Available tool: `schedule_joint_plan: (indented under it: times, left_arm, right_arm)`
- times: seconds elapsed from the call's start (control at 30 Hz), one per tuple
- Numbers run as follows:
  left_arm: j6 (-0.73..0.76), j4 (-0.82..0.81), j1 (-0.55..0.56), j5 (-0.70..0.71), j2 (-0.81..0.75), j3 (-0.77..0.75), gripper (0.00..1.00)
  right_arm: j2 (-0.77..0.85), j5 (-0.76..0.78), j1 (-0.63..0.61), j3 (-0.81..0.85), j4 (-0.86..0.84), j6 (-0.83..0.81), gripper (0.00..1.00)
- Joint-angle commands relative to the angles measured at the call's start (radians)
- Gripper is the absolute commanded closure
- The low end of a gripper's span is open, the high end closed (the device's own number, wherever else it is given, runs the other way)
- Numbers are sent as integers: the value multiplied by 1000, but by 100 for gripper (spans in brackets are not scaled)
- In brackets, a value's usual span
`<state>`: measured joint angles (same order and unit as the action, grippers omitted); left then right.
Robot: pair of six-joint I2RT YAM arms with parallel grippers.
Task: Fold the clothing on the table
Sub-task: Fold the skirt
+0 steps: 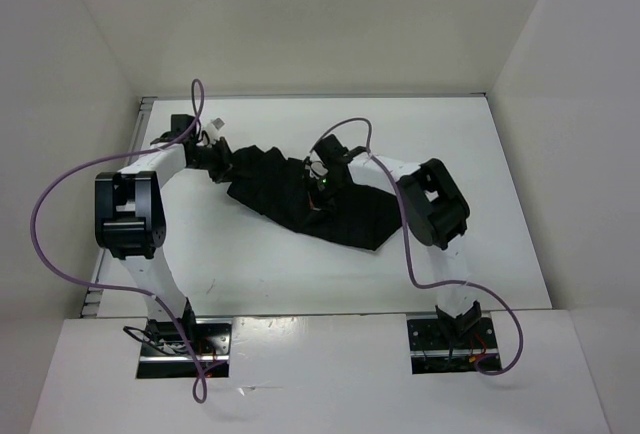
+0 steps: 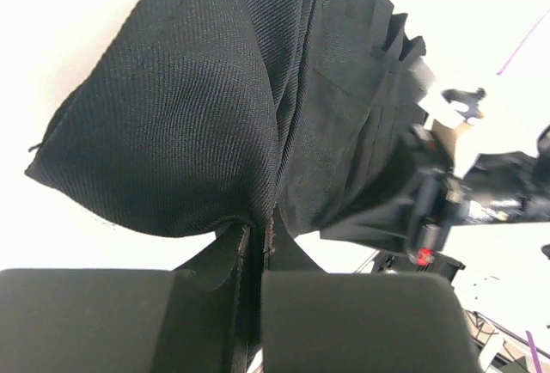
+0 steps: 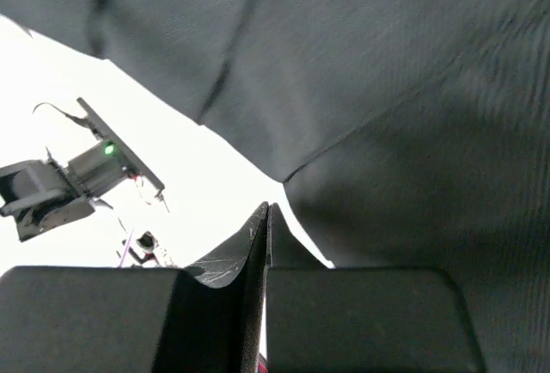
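The black clothing (image 1: 340, 214) lies bunched across the middle of the white table (image 1: 250, 279), its pleated part toward the left. My left gripper (image 1: 216, 162) sits at that left end. In the left wrist view it (image 2: 255, 234) is shut on a pinch of the clothing (image 2: 172, 107), which hangs in gathered folds from the tips. My right gripper (image 1: 322, 186) hovers over the garment's middle. In the right wrist view it (image 3: 267, 211) is shut with nothing between the tips, and a fabric edge of the clothing (image 3: 387, 89) lies just beyond them.
White walls box the table in on three sides. Purple cables (image 1: 60, 189) loop out from both arms. The right arm (image 2: 434, 210) shows at the right in the left wrist view. The left arm (image 3: 77, 175) shows at the left in the right wrist view.
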<state>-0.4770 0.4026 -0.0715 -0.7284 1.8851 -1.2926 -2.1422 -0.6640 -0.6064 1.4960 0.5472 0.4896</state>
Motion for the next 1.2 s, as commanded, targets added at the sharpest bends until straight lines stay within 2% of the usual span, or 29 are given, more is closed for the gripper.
schedule_joint_plan:
  times: [0.0, 0.2, 0.43, 0.77, 1.0, 1.1, 1.17]
  left_arm:
    - [-12, 1, -7, -2, -21, -30, 100]
    - [-22, -8, -7, 7, -32, -30, 100]
    - [-41, 2, 12, -2, -93, -51, 100]
    - [-112, -19, 122, -40, -239, -19, 100]
    - [-182, -73, 225, -31, -236, -19, 100]
    - [-183, -73, 243, -2, -215, -28, 100]
    - [-201, -84, 254, -2, -205, -28, 100]
  right_arm:
    - [105, 1, -6, -5, 19, -26, 100]
    - [93, 1, -6, -36, 28, -36, 100]
    - [-14, 1, -6, -45, 8, -54, 100]
    - [-178, -74, -6, 160, -32, -23, 100]
    - [-271, -184, -24, 306, -78, 21, 100]
    - [-251, -186, -24, 319, -90, 21, 100]
    - [-161, -148, -15, 284, -99, 21, 100]
